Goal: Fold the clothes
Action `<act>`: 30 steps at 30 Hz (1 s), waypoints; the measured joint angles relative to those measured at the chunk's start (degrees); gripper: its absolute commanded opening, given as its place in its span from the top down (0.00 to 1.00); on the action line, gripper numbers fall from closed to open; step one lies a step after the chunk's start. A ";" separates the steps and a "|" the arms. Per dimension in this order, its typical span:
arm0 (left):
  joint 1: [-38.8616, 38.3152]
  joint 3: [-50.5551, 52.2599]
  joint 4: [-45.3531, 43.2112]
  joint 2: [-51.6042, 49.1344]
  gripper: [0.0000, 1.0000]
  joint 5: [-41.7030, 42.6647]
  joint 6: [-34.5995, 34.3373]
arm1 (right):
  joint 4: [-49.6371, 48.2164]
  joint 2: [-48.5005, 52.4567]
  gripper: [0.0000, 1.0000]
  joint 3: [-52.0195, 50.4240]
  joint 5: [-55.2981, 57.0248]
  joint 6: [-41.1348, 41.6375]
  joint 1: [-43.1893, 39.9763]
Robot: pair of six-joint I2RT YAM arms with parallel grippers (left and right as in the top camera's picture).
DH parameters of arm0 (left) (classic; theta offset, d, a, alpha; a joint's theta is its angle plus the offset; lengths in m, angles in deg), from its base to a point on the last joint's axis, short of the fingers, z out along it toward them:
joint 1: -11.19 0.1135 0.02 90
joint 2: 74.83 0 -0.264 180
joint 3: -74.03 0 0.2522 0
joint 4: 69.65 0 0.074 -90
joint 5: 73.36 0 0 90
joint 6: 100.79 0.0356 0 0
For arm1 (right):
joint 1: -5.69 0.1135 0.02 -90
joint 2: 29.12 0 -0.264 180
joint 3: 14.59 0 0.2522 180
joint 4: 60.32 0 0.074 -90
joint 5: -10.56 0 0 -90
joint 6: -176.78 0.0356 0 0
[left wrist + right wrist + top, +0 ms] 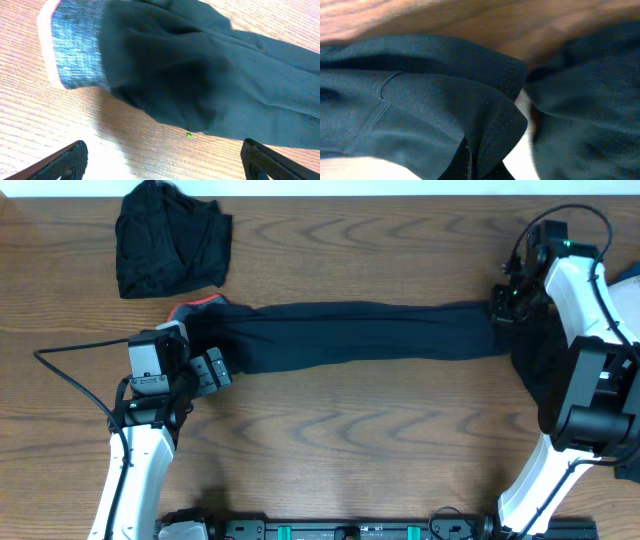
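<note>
- Wood-grain tabletop (350,450) carries the work. The black trousers (360,335) lie across it as one long, narrow strip. A bundled black garment (170,238) sits beyond their band end, apart from them.
- At that end the coral-red band (196,305) shows. The left wrist view shows a grey face on it beside the pale edge.
- The left tool (212,368) hovers just beside the trousers' near edge, close to the band. Its fingers (65,160) stand wide apart with only bare wood between them, gripping nothing.
- The right tool (508,302) is at the trousers' opposite end. Its wrist view is filled with black cloth whose hems gather toward the bottom middle, so I judge it clamped on the trousers. The fingertips themselves are hidden.
- As I read it, the step in hand is to fold the leg end over toward the band with the right tool alone.
- If the left tool is needed later, it does best to go for the band itself, since that stiffer, thicker edge should give a firmer bite than slack leg cloth.
- It should come in low, with one finger sliding under the edge, so that it takes every layer rather than only the top one.
- The right tool should hold only light tension as it folds the leg end over, enough to flatten the strip without dragging the band away.
- More dark cloth (535,370) lies beside the trousers' far end, under the right arm. I cannot tell whether it belongs to them, and it could get caught in a lift.
</note>
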 measured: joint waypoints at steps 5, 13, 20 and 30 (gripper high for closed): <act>0.00 0.00 0.00 0.00 0.02 0.00 0.00 | 5.03 0.00 0.99 6.78 3.37 -0.20 2.16; 0.00 0.00 -0.02 0.00 0.02 -0.02 0.00 | 6.05 -0.33 0.98 9.51 4.66 -0.20 13.94; 0.00 0.00 -0.02 0.00 0.02 -0.02 0.00 | 3.19 -0.33 0.94 9.51 4.42 0.81 25.92; 0.00 0.00 0.00 0.00 0.02 -0.02 -0.02 | 0.35 -0.33 0.77 9.51 0.94 3.82 32.33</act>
